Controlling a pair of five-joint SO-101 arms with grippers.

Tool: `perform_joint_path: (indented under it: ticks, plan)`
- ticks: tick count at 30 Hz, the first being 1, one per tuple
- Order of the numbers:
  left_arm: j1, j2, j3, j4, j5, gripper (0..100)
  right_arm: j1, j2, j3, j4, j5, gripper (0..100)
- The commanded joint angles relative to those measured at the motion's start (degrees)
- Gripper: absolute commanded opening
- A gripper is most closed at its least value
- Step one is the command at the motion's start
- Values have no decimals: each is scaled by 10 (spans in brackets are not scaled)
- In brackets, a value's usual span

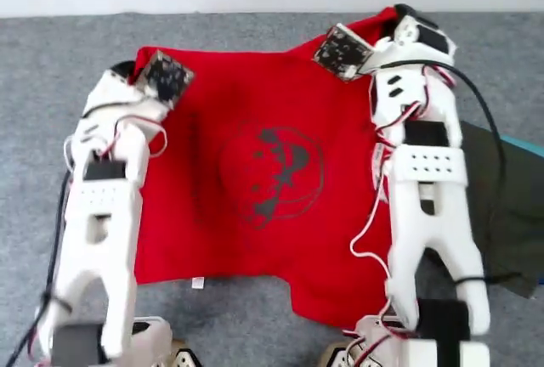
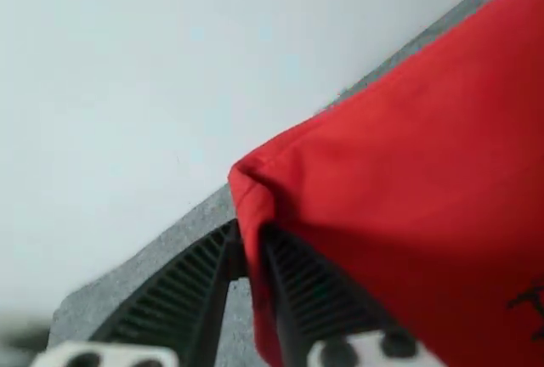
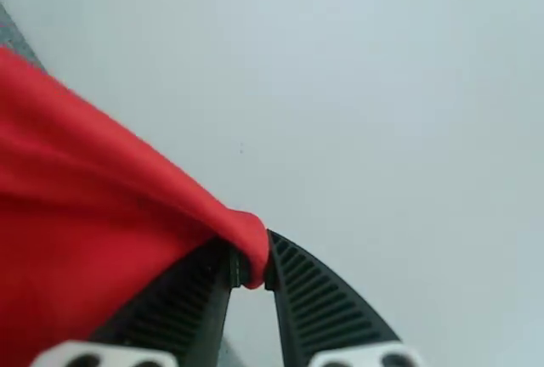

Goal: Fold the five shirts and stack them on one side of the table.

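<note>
A red shirt (image 1: 255,189) with a dark round print lies spread over the grey table between the two arms. My left gripper (image 2: 252,244) is shut on the shirt's far left corner (image 2: 255,182), which it holds up off the table; in the high view that gripper (image 1: 129,71) sits at the shirt's upper left. My right gripper (image 3: 249,275) is shut on the far right corner (image 3: 246,239), also raised, and shows at the shirt's upper right (image 1: 399,17) from above. Red cloth (image 3: 76,214) hangs from both pinches.
A dark green shirt (image 1: 501,206) lies at the right edge, partly under the right arm, with a teal bit (image 1: 531,148) beyond it. Grey felt table (image 1: 51,70) runs to a white wall at the back. Both arm bases stand at the front edge.
</note>
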Motion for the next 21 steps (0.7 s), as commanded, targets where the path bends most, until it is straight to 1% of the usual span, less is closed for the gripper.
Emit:
perform_joint_path:
  ticks: [1, 3, 5, 9, 11, 16, 21]
  plan:
    - [-14, 68, -89, -17, -5, 15, -8, 21, -11, -51, 26, 10]
    - [-15, 80, -101, 0, -5, 15, -13, 24, -11, -49, 26, 10]
    - [-12, 80, -102, 33, -5, 15, -14, 19, -10, -16, 26, 10]
    - [-9, 63, -99, 116, -5, 15, -15, -18, -11, 120, 25, 10]
    - [-7, 43, -98, 178, -11, 15, -15, -43, -11, 199, 25, 10]
    - [2, -8, -95, 328, -105, 15, -14, -103, -10, 405, 25, 10]
    - [-3, -29, -95, 428, -144, 15, -15, -153, -8, 568, 20, 10]
